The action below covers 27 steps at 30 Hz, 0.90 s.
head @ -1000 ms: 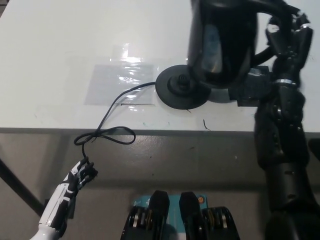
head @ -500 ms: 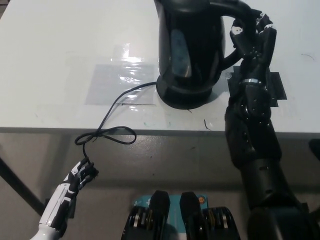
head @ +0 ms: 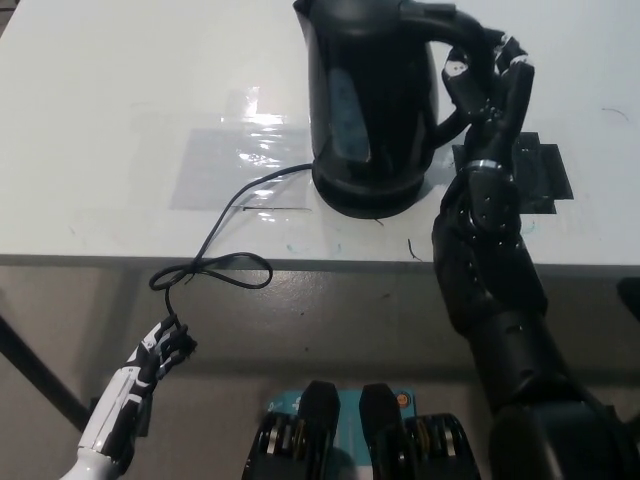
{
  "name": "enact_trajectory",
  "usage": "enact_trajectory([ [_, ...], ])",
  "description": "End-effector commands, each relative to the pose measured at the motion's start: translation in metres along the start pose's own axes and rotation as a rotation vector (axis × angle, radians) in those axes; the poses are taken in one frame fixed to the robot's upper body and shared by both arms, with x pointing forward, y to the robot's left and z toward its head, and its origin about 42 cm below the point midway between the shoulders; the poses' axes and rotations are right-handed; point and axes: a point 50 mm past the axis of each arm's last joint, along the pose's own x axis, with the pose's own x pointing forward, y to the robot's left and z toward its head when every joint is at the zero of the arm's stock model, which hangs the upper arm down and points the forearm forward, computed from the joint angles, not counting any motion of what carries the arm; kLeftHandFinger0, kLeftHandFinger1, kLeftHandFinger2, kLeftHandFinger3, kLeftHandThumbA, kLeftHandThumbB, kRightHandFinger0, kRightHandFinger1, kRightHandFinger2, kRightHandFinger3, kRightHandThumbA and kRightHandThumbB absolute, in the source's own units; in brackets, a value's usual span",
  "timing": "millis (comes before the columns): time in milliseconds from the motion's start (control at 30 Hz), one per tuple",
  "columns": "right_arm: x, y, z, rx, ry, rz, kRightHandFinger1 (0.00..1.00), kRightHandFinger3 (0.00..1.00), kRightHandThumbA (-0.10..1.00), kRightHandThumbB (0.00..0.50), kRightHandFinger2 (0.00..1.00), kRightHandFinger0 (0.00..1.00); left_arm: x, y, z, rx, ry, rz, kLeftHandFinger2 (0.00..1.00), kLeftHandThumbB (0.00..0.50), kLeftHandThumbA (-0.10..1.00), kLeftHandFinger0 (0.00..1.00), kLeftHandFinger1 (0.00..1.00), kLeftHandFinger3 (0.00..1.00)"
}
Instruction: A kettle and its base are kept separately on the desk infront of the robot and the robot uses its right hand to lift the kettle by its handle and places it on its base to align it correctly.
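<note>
Kettle sits upright on its base near the desk's front edge, clear plastic sheet and black cord to its left. Right hand grips the handle, fingers wrapped (base mostly hidden); left hand hangs low, fingers curled.

We see our glossy black right arm, bulky segmented shells, black right hand, slim white left hand with black fingers

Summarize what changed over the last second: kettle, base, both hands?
The kettle went from hanging tilted to the right of the base to standing upright on it, moving toward picture left and down. The right robot hand came along, still wrapped on the handle, not let go. Unchanged: the cord looped over the desk edge, the black patch, and the left robot hand low below the desk.
</note>
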Motion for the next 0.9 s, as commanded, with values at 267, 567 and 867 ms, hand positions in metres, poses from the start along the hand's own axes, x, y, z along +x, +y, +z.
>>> enact_trajectory([
  [267, 0.017, 0.036, 0.042, 0.096, -0.157, 0.04, 0.0, 0.45, -0.1, 0.065, 0.29, 0.0, 0.002, 0.002, 0.007, 0.012, -0.042, -0.032, 1.0, 0.253, 0.97, 1.0, 1.0, 1.0],
  [567, 0.013, 0.03, 0.032, 0.105, -0.128, 0.043, 0.0, 0.46, -0.1, 0.072, 0.34, 0.0, 0.004, 0.002, 0.008, 0.01, -0.048, -0.03, 1.0, 0.243, 0.96, 1.0, 1.0, 1.0],
  [867, 0.01, 0.009, 0.015, 0.112, -0.082, 0.009, 0.05, 0.52, -0.1, 0.063, 0.44, 0.0, 0.004, 0.002, 0.008, 0.007, -0.049, -0.027, 1.0, 0.225, 0.97, 1.0, 1.0, 1.0],
])
